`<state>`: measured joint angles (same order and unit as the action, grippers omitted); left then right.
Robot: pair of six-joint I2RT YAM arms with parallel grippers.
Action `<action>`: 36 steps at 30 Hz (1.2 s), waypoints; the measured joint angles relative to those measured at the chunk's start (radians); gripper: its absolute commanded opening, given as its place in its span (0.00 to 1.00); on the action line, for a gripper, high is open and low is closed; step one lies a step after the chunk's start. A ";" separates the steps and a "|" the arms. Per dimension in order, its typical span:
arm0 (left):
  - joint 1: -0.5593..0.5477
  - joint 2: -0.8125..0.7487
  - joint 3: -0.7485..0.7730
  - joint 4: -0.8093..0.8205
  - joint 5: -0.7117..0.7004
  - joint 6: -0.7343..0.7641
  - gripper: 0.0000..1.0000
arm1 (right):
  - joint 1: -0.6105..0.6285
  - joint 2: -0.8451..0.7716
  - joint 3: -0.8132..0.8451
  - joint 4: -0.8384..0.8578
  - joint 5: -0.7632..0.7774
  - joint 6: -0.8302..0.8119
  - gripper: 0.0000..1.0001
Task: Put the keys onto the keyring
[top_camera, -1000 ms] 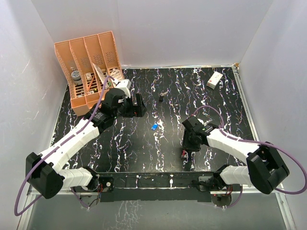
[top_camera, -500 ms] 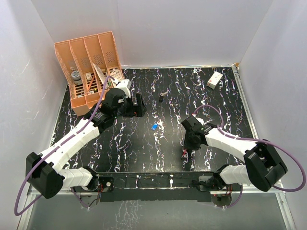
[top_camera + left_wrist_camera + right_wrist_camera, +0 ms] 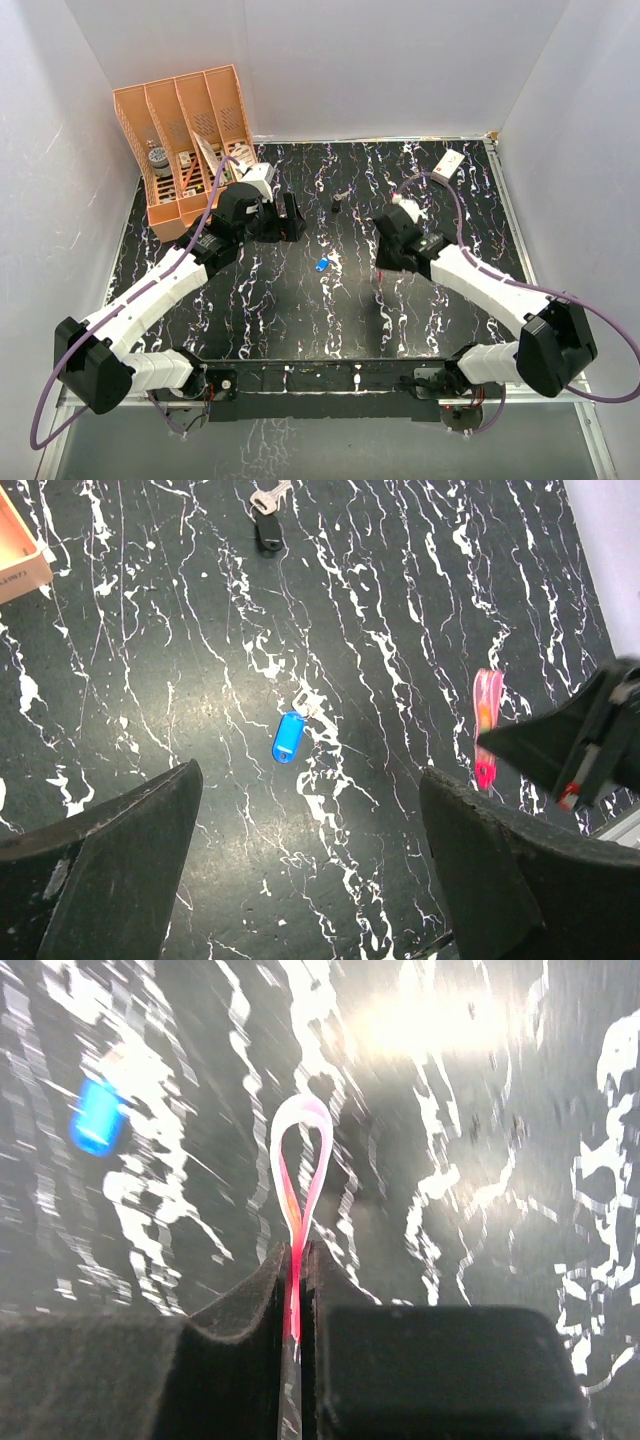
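The tagged key (image 3: 321, 264) is lying at frame centre on the table (image 3: 300, 320), the second key (image 3: 337, 207) above it, the keyring (image 3: 486, 725) hanging to their right.

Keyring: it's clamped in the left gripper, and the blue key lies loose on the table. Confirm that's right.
Not quite: it is the wrong arm. The keyring is clamped in the right gripper, whose jaws are shut on its strap, as the right wrist view shows. The left gripper is open and holds nothing. The blue key does lie loose on the table.
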<state>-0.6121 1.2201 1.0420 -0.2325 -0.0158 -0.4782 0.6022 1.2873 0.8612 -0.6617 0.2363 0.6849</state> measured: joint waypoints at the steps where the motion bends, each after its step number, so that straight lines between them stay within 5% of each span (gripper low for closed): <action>1: 0.000 0.000 0.000 0.006 0.002 0.003 0.87 | 0.000 0.006 0.048 0.000 0.010 -0.013 0.00; 17: -0.001 -0.037 0.036 0.154 0.011 0.064 0.82 | 0.000 0.226 0.572 0.066 0.057 -0.177 0.00; 36: -0.001 -0.021 0.060 0.253 0.023 0.072 0.68 | 0.000 0.250 0.706 0.115 0.023 -0.213 0.00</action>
<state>-0.6128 1.1992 1.1015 0.0200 0.0074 -0.4057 0.6022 1.5372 1.5673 -0.5465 0.2588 0.4721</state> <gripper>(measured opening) 0.690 0.031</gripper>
